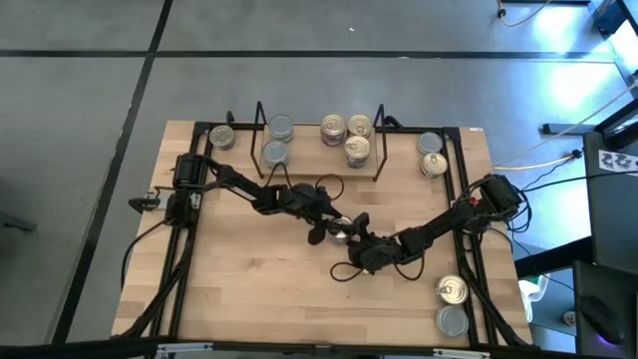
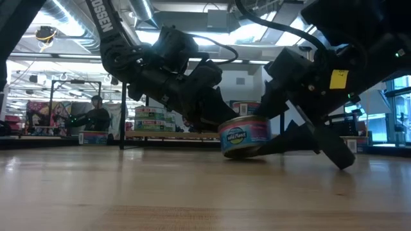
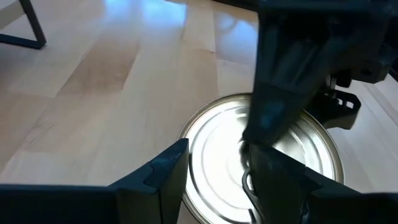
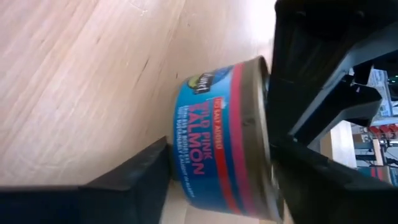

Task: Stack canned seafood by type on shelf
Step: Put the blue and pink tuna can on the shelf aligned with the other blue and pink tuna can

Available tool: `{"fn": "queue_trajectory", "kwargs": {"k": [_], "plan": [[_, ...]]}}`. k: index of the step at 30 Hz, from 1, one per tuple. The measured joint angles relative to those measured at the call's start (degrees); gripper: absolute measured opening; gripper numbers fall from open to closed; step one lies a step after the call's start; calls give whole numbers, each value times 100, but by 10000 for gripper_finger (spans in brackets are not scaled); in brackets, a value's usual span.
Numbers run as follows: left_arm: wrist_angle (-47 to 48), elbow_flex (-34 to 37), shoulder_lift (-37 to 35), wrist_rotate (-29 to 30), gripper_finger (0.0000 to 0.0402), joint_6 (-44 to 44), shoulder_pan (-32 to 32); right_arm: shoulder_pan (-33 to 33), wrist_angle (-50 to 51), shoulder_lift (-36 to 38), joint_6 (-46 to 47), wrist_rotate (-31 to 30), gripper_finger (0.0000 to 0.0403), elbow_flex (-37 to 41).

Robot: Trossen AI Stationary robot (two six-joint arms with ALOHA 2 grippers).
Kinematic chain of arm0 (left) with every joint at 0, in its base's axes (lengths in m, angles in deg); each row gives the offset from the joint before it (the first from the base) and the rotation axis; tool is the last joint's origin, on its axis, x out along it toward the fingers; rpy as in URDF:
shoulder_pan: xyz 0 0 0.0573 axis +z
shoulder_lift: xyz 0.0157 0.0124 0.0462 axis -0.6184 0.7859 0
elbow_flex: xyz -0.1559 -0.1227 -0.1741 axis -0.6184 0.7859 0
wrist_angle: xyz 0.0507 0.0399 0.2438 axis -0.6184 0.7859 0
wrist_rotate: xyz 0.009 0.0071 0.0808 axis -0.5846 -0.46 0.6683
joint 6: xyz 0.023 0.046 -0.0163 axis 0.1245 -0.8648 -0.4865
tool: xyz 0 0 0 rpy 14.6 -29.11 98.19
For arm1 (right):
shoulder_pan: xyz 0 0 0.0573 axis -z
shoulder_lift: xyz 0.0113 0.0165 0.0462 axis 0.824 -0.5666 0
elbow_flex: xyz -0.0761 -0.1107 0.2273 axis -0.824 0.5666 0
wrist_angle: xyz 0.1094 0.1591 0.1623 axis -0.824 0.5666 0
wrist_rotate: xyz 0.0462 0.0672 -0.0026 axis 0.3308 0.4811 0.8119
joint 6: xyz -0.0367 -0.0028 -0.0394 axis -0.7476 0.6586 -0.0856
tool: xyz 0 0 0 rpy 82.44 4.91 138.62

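The salmon can stands mid-bench, between the two tools, slightly tilted, with one bottom edge raised off the wood. The shelf is well beyond both tools, at the far edge of the bench, with plain-topped tins on one side and gold-topped tins on the other.

Left tool: positioned above the can, fingers straddling its silver ring-pull lid. Whether it is clamped on the rim or merely resting there cannot be told.

Right tool: positioned at the can's side, one finger on each side of the labelled wall. The jaws are not yet clenched; no firm grasp is evident.

Handling judgement:
- The can is rigid metal and will not deform under jaw pressure
- Being filled, it is probably fairly heavy for its size
- The glossy label and smooth lid are likely slippery
- The short, round wall offers little height for the fingers

Recommended hold: across the full width of the side wall, fingers low and level, so the can does not pivot or roll out
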Motion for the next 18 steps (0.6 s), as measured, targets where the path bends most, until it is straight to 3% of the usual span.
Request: {"fn": "queue_trajectory", "kwargs": {"k": [3,10,18], "plan": [[-17,-6,0,35,170,23,5,-9,18,-2,60,-1,201,0],[166,-7,-173,70,170,-83,3,-44,-10,23,196,-41,200,-1],[1931,28,-1350,355,170,-685,-26,-341,54,395,410,50,196,-121]]}}
